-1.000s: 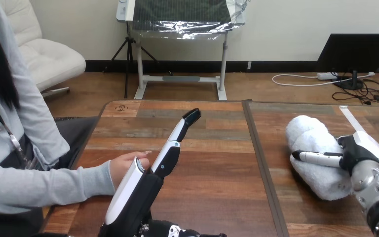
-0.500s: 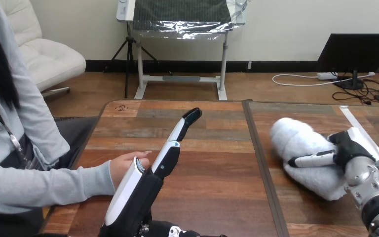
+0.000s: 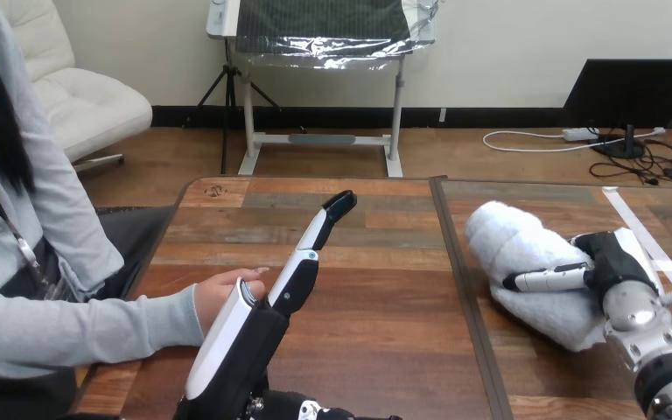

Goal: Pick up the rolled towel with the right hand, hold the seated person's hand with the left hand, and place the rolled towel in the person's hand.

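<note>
Leftward across the plank-patterned wooden surface (image 3: pixel 376 289), the rolled towel (image 3: pixel 525 254) and the right hand (image 3: pixel 617 261) have been shifted together since a second ago. The towel, white, fluffy and thick as a bolster, is laid with its long axis slanting from far-left to near-right. It is gripped by the right hand: one of the fingers (image 3: pixel 538 281) is stretched across its top, the towel's bulk lying beneath and beyond that finger. The left hand (image 3: pixel 258 337) is held on edge, its fingers (image 3: pixel 315 236) straight and unclenched, pointed far-right. The person's hand (image 3: pixel 226 290) is rested flat just left of those fingers; contact cannot be told.
</note>
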